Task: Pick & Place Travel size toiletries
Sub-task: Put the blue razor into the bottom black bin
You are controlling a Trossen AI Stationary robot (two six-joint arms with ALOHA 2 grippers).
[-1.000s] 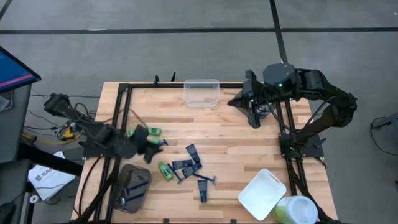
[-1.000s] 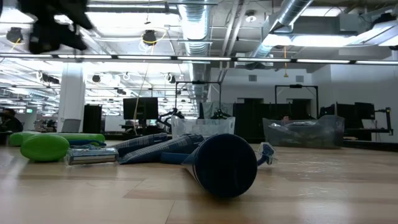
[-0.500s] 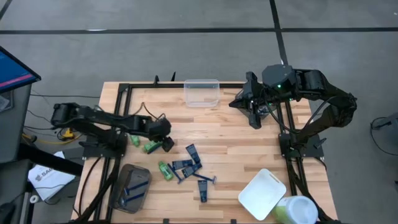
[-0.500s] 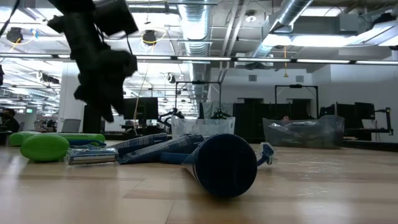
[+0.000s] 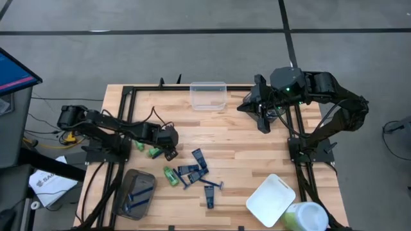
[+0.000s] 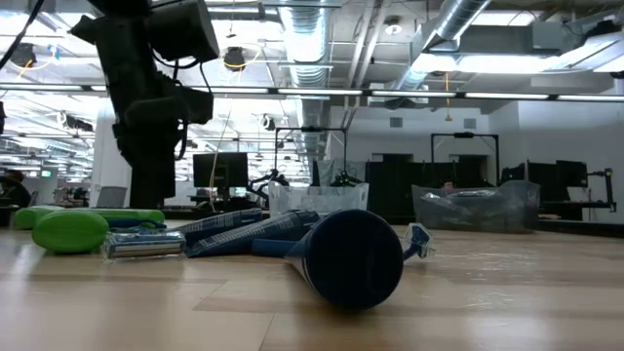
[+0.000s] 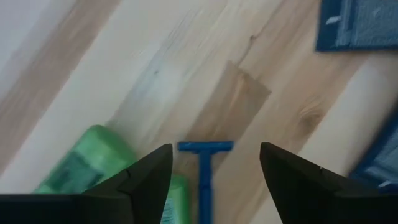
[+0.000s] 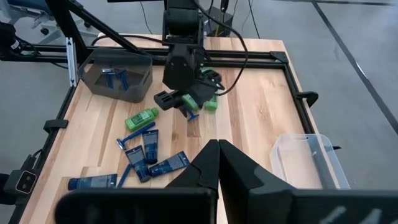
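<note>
Left gripper (image 7: pixel 214 168): fingers spread, empty, over a blue razor (image 7: pixel 204 171) beside a green bottle (image 7: pixel 81 165), table's nine o'clock. Right gripper (image 5: pixel 262 122): shut, empty, two o'clock.

No lettering, brand, number or sign is legible on any item; print on the green bottle (image 7: pixel 81 168) and the navy tubes (image 5: pixel 199 158) is too blurred to read.

The wooden table (image 5: pixel 244 138) carries green bottles (image 5: pixel 171 176), navy tubes (image 5: pixel 200 159), razors (image 5: pixel 213 185) and tubs (image 5: pixel 208 95).
</note>
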